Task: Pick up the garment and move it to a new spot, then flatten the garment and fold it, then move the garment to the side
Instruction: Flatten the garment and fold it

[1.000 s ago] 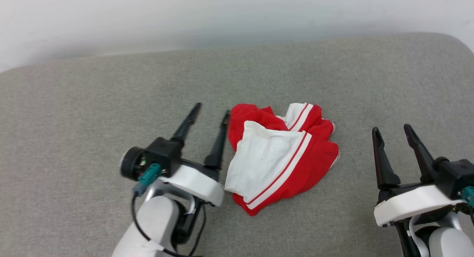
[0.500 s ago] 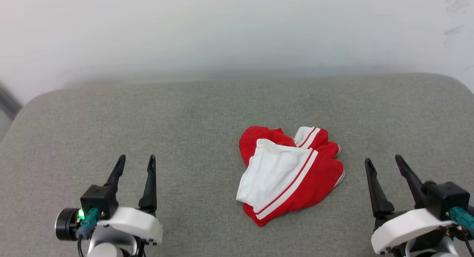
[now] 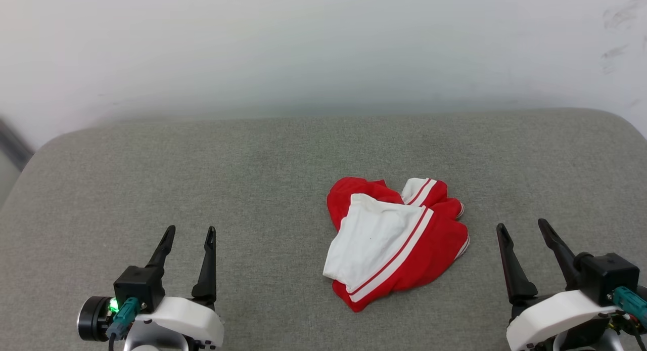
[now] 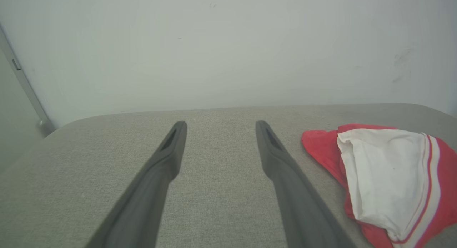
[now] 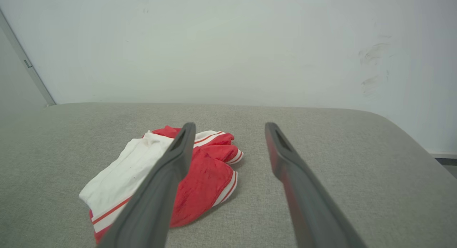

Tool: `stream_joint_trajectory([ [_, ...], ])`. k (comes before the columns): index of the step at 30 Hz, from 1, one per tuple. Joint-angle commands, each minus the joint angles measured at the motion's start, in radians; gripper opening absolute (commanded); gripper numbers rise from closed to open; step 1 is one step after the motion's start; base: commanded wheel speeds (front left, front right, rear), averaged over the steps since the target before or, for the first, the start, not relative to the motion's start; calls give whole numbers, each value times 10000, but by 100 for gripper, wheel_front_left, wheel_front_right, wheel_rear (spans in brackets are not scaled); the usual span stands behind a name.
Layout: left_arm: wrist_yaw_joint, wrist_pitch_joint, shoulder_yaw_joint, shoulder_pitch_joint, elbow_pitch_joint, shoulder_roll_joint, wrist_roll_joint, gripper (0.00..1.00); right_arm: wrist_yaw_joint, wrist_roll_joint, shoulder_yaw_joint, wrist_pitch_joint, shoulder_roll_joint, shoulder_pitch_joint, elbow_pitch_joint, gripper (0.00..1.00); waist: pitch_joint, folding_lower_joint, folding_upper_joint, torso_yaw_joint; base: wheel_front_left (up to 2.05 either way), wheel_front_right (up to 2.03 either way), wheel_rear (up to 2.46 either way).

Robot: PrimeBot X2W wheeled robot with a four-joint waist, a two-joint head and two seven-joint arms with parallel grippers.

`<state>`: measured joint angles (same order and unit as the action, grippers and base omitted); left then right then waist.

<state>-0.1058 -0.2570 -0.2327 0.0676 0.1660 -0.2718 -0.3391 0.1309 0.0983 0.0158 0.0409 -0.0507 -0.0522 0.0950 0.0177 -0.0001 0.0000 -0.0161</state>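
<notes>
In the head view, the garment (image 3: pixel 397 242) is seen bunched in a loose heap on the grey cloth-covered counter (image 3: pixel 252 179), right of centre and nearer the front edge than the wall (image 3: pixel 303 47). A white sleeve panel is turned uppermost, with red cloth folded around and under it, so no hem or shoulder line is laid out for flattening. The left end effector (image 3: pixel 191 230) is held raised at the near left, fingers spread and empty, well apart from the cloth. The right end effector (image 3: pixel 521 224) is likewise spread and empty, near the heap's right side but not touching it. The pose is judged to be a ready stance from which the pick-up can be started.

In the left wrist view, the left end effector (image 4: pixel 220 123) is pointed at bare counter towards the wall, and the garment (image 4: pixel 385 169) is seen off to the right. Wide open room is offered on this side as a new spot.

In the right wrist view, the right end effector (image 5: pixel 230 125) is parted, with the garment (image 5: pixel 207 176) partly hidden behind its left finger. The counter's rounded far-right corner is shown, so less room is left there.
</notes>
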Motion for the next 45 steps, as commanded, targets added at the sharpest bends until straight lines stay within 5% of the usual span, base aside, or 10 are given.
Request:
stream_joint_trajectory([
  [1,21,9,-17,13,-49,2,-46,100,-3,64,-21,20,7,-121,54,100,-30,1,0,11,0,0,0],
  [9,23,-27,-54,309,-187,108,-47,100,-3,493,343,432,10,37,-299,100,-312,1,0,-186,0,0,0],
  [14,92,-68,-168,687,-400,319,35,100,-3,946,408,1662,-53,907,-708,100,-858,1,0,-707,0,0,0],
  [27,752,-100,-178,1960,-209,1086,464,100,-3,2489,-2377,6918,-2191,4151,-1370,100,-2301,1,0,-2017,0,0,0],
  [35,1143,-92,202,2089,-54,1542,768,100,-3,3005,-3657,8383,-2789,4869,-1962,100,-2677,1,0,-2260,0,0,0],
  [36,1181,-93,251,2082,-34,1580,811,100,-3,3054,-3747,8494,-2819,4868,-1982,49,-2689,1,0,-2253,0,0,0],
  [38,1230,-93,366,2047,-7,1640,884,100,-3,3160,-3877,8622,-2866,4855,-1925,0,-2690,1,0,-2198,0,0,0],
  [45,1403,-92,711,1841,199,1667,1152,100,-3,3026,-3996,7735,-2909,5303,-924,0,-2323,1,0,-1669,0,0,0],
])
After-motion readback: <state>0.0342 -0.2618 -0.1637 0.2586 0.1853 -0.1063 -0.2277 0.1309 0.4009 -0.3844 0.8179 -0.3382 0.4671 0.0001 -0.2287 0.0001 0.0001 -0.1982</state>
